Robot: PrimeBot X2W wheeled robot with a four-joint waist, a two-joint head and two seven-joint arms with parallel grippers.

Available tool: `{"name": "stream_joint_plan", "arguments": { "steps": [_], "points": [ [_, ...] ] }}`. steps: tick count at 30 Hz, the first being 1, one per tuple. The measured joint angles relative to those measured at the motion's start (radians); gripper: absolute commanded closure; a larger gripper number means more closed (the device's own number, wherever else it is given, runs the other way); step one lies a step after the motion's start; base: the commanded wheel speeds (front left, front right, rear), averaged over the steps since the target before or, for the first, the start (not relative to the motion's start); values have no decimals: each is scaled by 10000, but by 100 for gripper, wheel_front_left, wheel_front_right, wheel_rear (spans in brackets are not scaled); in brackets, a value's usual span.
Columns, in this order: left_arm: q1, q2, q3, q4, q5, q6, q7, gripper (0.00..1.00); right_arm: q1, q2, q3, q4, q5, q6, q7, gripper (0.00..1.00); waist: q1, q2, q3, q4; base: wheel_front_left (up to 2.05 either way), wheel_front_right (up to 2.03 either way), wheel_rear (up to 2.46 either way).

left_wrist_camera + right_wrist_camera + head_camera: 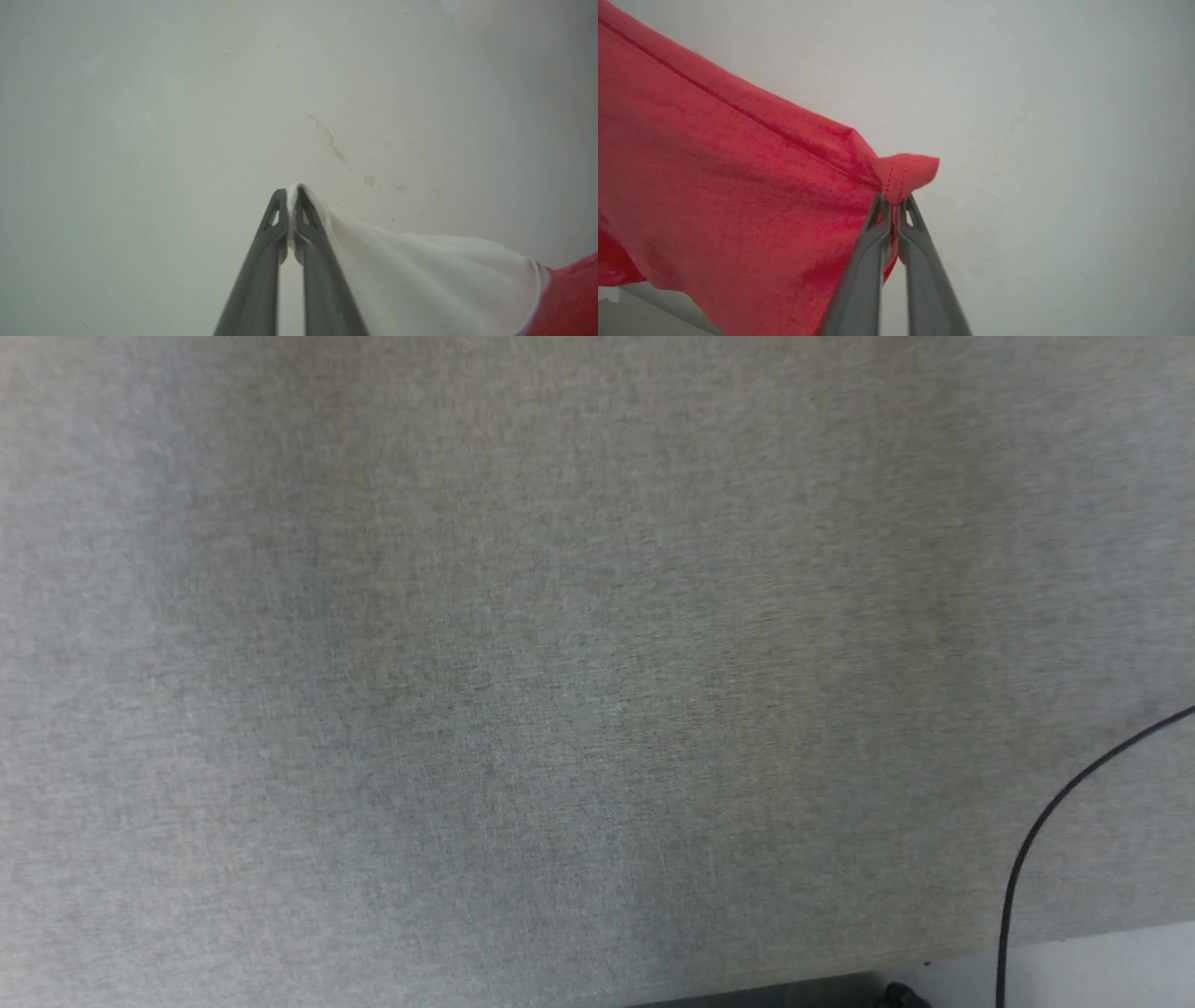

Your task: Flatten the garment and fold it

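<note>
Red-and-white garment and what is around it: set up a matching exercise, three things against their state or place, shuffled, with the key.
Column one:
1. left claw
2. right claw
3. thin black cable

Column two:
A. curves over the grey woven surface, lower right of the head view
B. shut on the white part of the red-and-white cloth garment
C. shut on the red stitched hem corner

Pairs: 1-B; 2-C; 3-A
</note>
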Motion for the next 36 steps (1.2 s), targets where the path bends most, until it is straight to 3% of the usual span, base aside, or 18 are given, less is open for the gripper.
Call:
{"name": "stream_joint_plan", "arguments": {
  "steps": [7,16,19,26,29,36],
  "points": [
    [1159,-520,-433,581,25,-165,-372,100,594,445,111,1310,-199,-2,-1137,100,0,0,583,362,0,0,0],
    [5654,-721,-594,-109,-245,-81,-451,100,3292,763,752,2090,-125,-2,-2389,100,-3,0,210,994,0,0,0],
    [7333,-694,-640,-343,-477,4,-451,100,4504,656,1406,1921,-299,0,-2660,100,-3,0,-205,1114,0,0,0],
    [10476,109,-1308,-1118,-673,15,-17,100,7121,209,2533,1308,-84,-2,-2805,100,-5,0,-1485,1285,0,0,0],
    [11661,546,-1415,-1751,-842,215,295,100,8072,-25,2729,1135,221,-2,-2786,100,-6,0,-2074,1346,0,0,0],
    [14040,1406,-1889,-3285,-1684,355,1885,100,10143,-591,2744,585,943,-2,-2598,100,-6,0,-3381,1523,0,0,0]
  ]
}}
